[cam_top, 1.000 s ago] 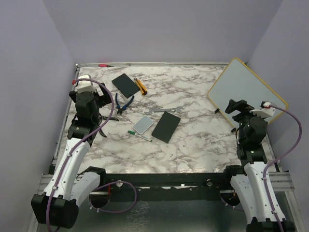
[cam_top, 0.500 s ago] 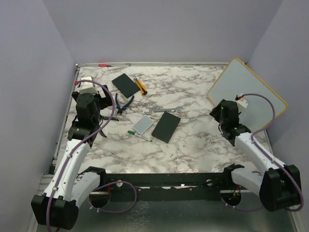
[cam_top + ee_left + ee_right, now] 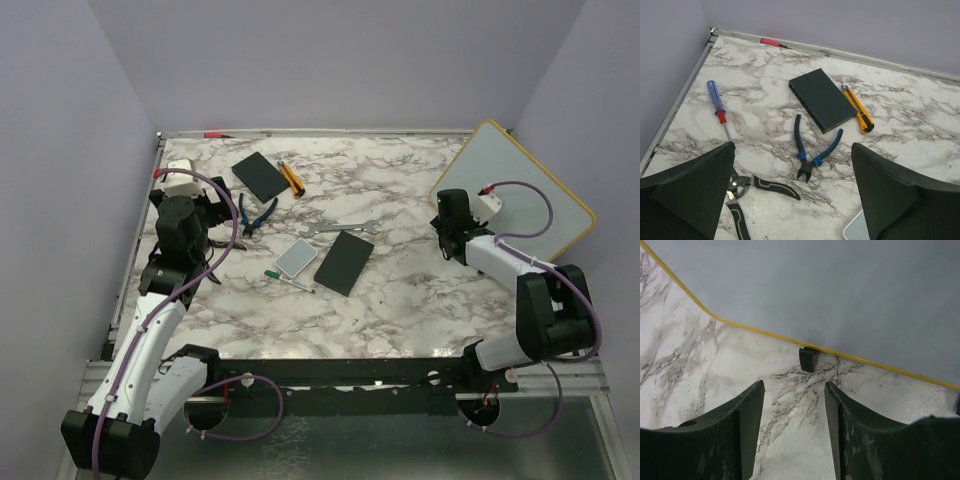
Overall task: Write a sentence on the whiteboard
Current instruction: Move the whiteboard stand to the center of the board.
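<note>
Whiteboard (image 3: 520,160): one | slabs (image 3: 344,262): two, black | screwdriver (image 3: 716,102): one | left gripper (image 3: 792,147): fingers wide apart, empty | right gripper (image 3: 793,390): fingers apart, empty, beside whiteboard edge

surface: marble-patterned table (image 3: 400,290) | far left: black slab (image 3: 258,175), yellow knife (image 3: 290,177) just beside it, blue pliers (image 3: 257,215), screwdriver (image 3: 717,105) | centre: wrench (image 3: 345,229), second slab (image 3: 344,262), pale pad (image 3: 296,258), green marker (image 3: 288,281) | far right corner: whiteboard (image 3: 520,170)
</note>
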`<state>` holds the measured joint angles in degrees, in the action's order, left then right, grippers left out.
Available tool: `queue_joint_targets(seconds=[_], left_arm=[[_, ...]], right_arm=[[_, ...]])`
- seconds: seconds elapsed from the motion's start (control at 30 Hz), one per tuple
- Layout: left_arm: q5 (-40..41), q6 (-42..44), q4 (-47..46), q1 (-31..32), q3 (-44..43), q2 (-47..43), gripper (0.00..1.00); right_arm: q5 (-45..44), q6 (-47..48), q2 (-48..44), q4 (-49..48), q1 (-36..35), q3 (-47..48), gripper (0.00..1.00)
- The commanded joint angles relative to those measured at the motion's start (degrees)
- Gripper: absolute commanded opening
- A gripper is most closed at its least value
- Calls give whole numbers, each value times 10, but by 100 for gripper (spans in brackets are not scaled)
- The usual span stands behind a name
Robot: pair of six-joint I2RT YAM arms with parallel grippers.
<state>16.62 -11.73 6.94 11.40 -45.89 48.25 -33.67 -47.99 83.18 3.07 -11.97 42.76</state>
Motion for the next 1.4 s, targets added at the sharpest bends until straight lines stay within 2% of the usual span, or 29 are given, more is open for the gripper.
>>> queue_joint_targets(seconds=[0.0,0.23,0.7,1.37], left_arm=[[-5,2,-8,5,9,-9,99],[-2,4,-8,8,8,-9,99],[3,6,-9,13,9,-8,99],[8,8,-8,16,10,-13,99]], right_arm=[[-62,-52,42,14,-1,24,54],[-100,-89,81,30,-4,39,52],[-117,-84,139,16,-4,68,43],[-141,-118,188,82,-4,119,38]])
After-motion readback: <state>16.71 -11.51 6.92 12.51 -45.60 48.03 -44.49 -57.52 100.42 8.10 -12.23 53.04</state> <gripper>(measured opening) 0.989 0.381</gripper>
